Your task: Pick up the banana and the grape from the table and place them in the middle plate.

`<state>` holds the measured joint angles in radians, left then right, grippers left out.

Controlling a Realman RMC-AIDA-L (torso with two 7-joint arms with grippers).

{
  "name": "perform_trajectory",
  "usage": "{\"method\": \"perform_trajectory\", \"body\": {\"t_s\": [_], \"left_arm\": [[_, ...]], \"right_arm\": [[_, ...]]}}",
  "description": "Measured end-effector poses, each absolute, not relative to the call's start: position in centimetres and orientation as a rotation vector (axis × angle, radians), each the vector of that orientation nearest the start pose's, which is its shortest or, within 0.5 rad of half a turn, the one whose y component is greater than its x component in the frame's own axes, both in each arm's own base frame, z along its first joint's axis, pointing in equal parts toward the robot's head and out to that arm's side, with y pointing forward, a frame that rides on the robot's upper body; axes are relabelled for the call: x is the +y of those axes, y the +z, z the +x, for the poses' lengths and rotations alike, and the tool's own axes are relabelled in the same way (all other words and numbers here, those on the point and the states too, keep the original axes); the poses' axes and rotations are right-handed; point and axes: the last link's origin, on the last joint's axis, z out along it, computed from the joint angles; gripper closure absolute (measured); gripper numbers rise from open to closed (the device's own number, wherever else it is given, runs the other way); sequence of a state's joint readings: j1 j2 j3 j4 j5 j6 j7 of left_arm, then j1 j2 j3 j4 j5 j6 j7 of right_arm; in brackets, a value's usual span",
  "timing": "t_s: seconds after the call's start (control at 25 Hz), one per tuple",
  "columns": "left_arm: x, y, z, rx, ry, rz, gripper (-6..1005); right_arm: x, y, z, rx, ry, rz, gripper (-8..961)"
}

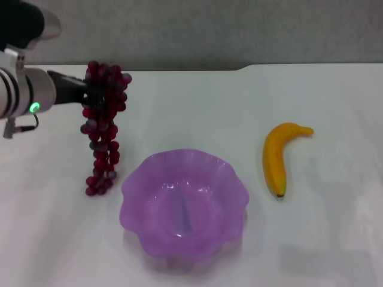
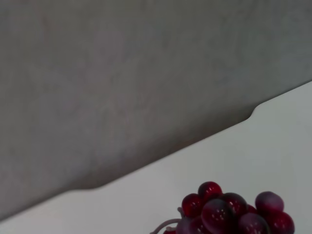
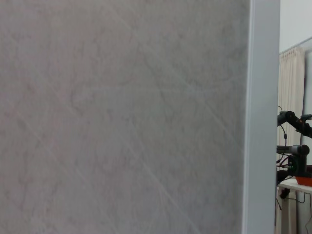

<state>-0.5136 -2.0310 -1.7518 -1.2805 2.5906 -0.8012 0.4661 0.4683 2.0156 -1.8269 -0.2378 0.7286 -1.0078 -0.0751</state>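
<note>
My left gripper (image 1: 91,95) comes in from the left and is shut on the top of the grape bunch (image 1: 103,122), which hangs down long and dark red-purple. Its lower end hangs above the table left of the purple plate (image 1: 143,179). The top of the bunch also shows in the left wrist view (image 2: 234,212). The purple scalloped plate sits at the front centre and holds nothing. The yellow banana (image 1: 276,155) lies on the table to the right of the plate, dark tip toward me. My right gripper is out of view.
The white table (image 1: 197,107) ends at a grey wall (image 1: 209,30) behind. The right wrist view shows only that wall (image 3: 122,117) and a white post (image 3: 263,117), with other equipment far off.
</note>
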Motion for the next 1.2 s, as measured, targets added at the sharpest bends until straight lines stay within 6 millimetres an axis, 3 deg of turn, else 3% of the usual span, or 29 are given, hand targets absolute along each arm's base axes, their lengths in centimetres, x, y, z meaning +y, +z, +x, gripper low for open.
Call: {"method": "perform_trajectory", "body": {"t_s": [0.52,0.76,0.96,1.2], "left_arm": [[38.0,9.0,-12.8,-0.527,-0.174,-2.194,756],[35.6,10.0,-10.5,-0.445,-0.178,-2.232,757],[34.4,8.9,-9.8,-0.402,-0.23,-2.332,757],[33.7,6.0,-10.2,-0.356,-0.237,-2.463,760]], "right_arm": [[36.9,5.5,35.2,0.496,0.503,-1.336,61],[36.9,5.5,35.2,0.496,0.503,-1.336,62],[36.9,5.5,35.2,0.496,0.504,-1.336,62],[36.9,5.5,35.2,0.496,0.504,-1.336,61]]}}
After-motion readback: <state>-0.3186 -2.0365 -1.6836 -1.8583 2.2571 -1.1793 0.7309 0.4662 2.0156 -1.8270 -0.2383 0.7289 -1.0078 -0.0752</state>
